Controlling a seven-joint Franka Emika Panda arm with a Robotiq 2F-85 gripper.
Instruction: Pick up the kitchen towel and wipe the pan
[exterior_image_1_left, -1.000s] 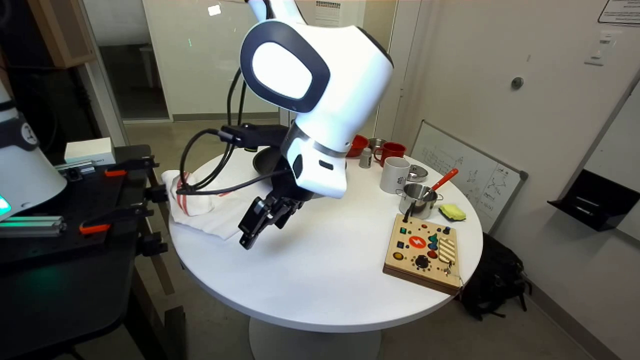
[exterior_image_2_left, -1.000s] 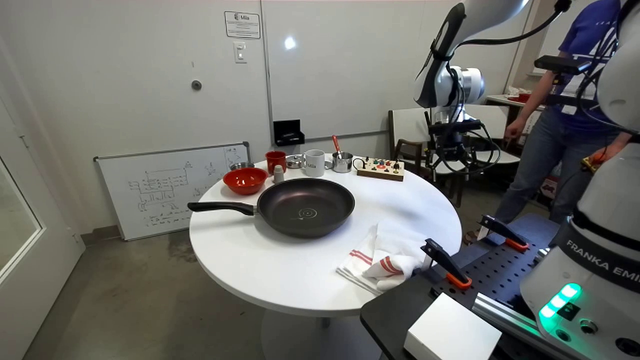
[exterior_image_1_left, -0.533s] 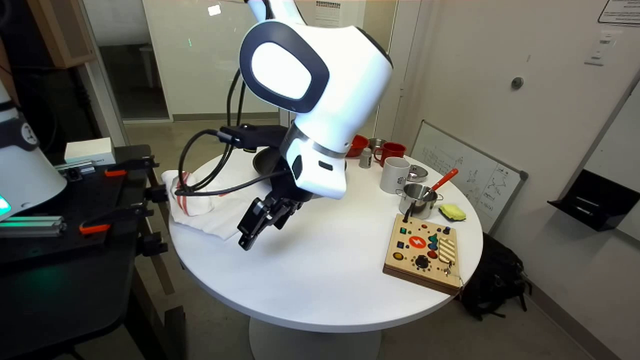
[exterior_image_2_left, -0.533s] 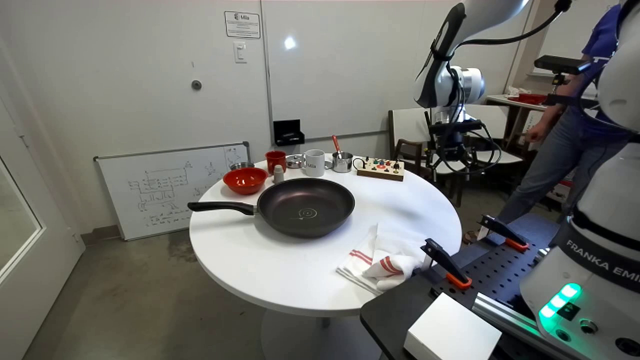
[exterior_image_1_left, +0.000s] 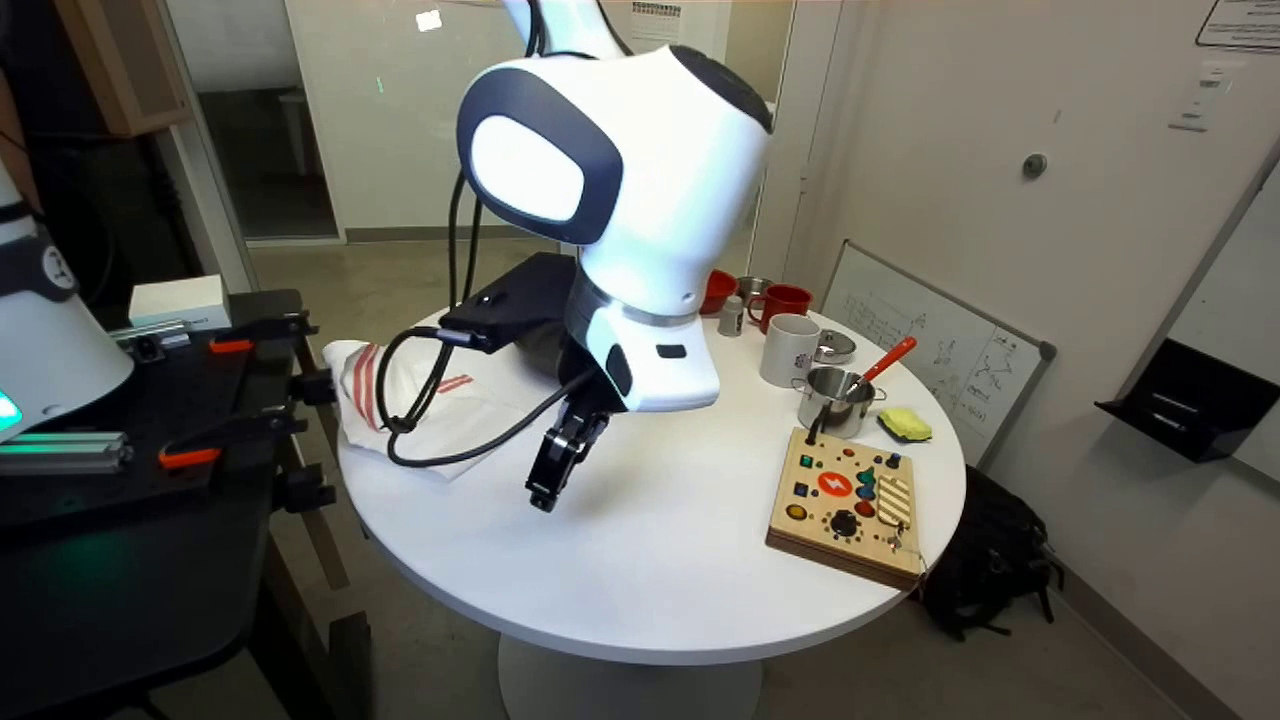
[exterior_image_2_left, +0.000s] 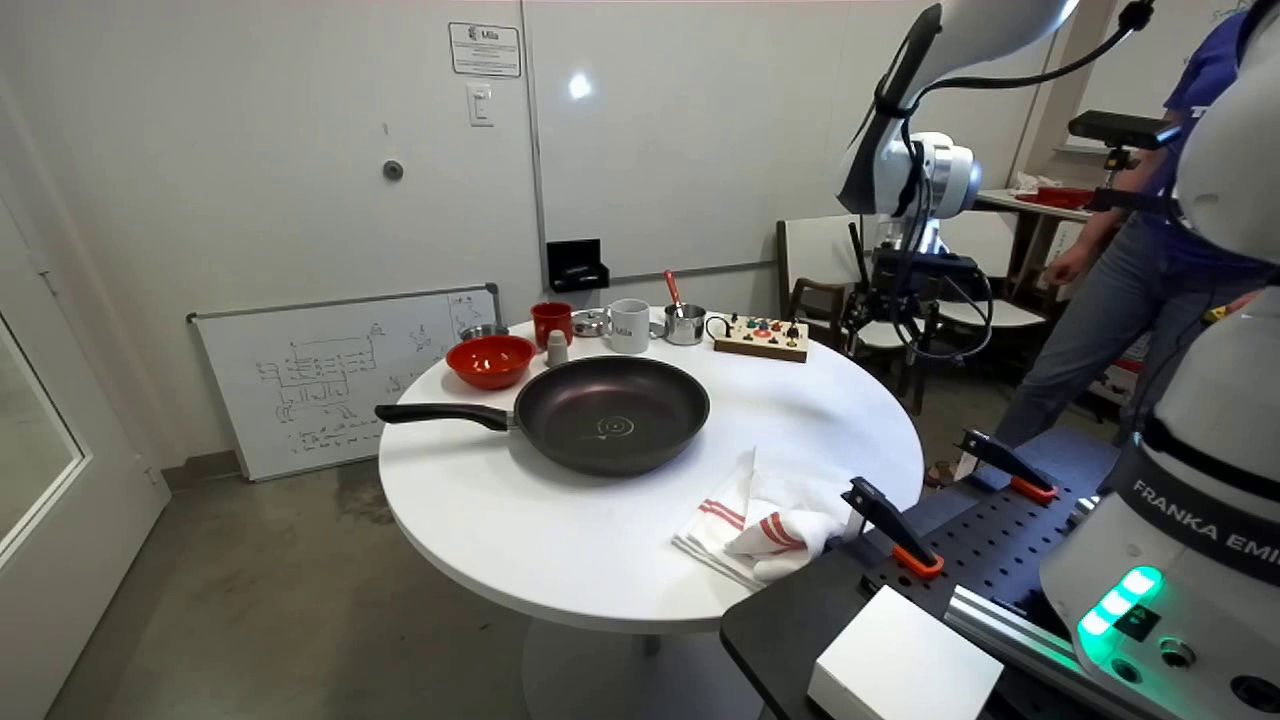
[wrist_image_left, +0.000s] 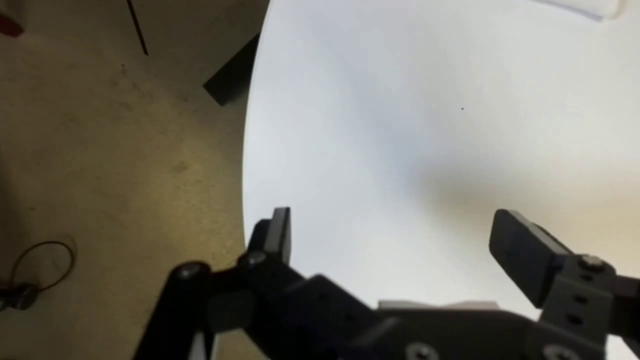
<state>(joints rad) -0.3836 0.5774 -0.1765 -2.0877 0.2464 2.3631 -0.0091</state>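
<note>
Gripper (wrist_image_left: 392, 220) jaws wide apart, nothing btwn, above tbl (wrist_image_left: 375, 125). Towel (exterior_image_2_left: 770, 510) lies apart fr. jaws in both exterior views; pan (exterior_image_2_left: 610, 410), ditto, shows whole only in an exterior view.

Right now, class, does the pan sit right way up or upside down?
Right way up: in an exterior view the pan shows its hollow inside facing upward, rim on top.

On rnd wht table (exterior_image_2_left: 540, 530): 1 rnd blk pan (exterior_image_2_left: 605, 418), 1 red-striped wht cloth towel (exterior_image_2_left: 778, 505), 1 rnd red bowl (exterior_image_2_left: 490, 374), 2 mugs (exterior_image_2_left: 629, 328) (1 red, 1 wht), 1 rect wooden board (exterior_image_1_left: 835, 506).
</note>
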